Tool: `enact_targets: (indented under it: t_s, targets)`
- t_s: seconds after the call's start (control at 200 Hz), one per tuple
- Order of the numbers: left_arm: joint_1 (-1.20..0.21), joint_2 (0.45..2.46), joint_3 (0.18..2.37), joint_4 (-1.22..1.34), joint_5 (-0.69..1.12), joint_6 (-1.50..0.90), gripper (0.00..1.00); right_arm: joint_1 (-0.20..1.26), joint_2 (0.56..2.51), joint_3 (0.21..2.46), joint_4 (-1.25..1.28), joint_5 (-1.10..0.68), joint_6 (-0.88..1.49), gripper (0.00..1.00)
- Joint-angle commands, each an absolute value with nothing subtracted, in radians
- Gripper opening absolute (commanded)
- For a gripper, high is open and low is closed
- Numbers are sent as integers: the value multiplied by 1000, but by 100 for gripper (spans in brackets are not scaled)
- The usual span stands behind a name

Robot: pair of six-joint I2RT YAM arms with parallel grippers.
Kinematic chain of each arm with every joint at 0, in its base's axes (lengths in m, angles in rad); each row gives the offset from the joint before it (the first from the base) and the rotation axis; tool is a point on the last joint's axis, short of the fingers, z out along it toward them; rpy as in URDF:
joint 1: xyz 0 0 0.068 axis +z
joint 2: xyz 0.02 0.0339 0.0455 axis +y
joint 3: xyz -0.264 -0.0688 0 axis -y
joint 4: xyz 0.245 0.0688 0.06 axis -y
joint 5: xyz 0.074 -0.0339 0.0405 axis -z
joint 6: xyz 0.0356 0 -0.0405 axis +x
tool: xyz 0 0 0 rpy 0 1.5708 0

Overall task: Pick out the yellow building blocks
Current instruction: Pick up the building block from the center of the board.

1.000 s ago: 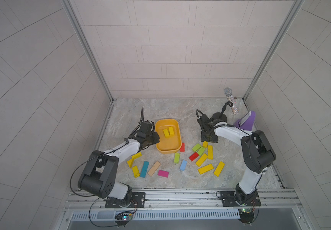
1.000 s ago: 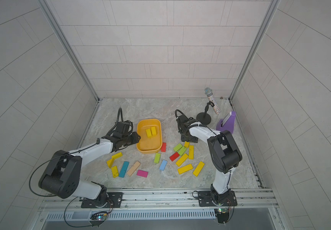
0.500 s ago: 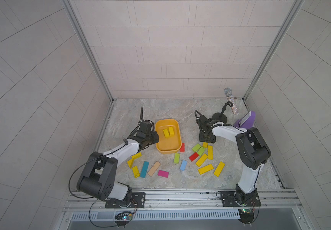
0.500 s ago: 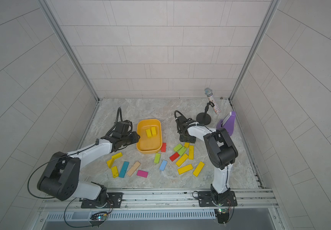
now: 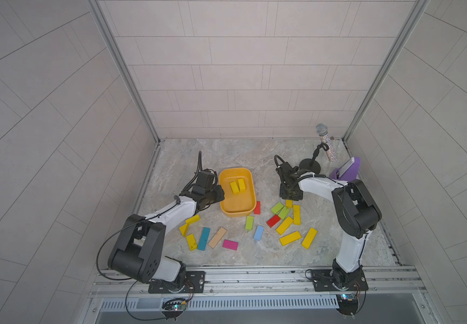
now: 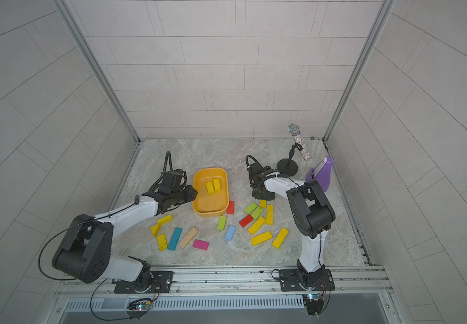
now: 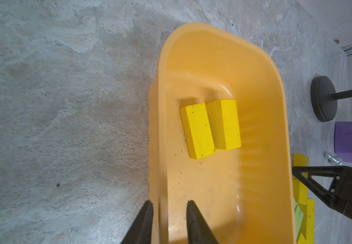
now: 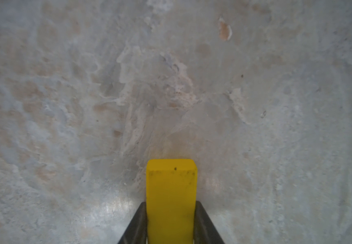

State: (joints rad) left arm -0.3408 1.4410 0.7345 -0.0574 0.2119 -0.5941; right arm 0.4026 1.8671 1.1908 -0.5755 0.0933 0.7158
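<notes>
Two yellow building blocks lie side by side in the orange-yellow tub. My left gripper straddles the tub's left rim, one finger outside and one inside, partly open around the wall. My right gripper is down at the floor to the right of the tub, shut on the end of a yellow block. Several more yellow blocks lie loose: a right-hand group and a left-hand group.
Lime-green, red, blue, teal, tan and pink blocks are mixed among the yellow ones. A microphone stand and a purple holder stand at the back right, close behind my right arm.
My right gripper's jaws have closed onto the yellow block at the floor, and the arm has shifted slightly. The left arm and the tub have stayed put.
</notes>
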Motion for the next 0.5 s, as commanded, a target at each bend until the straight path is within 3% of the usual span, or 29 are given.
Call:
enact_targets:
  t_s: [0.0,0.15,0.495]
  targets:
    - [-338,1417,730,-48,194,-591,32,398,1893,1177,-595,91,726,28]
    - [-337,1422,724,-43,198,-598,32,400,1850,1189,-606,99,709,18]
    - [-325,1443,715,-24,212,-633,37,460,1715,1320,-717,151,623,15]
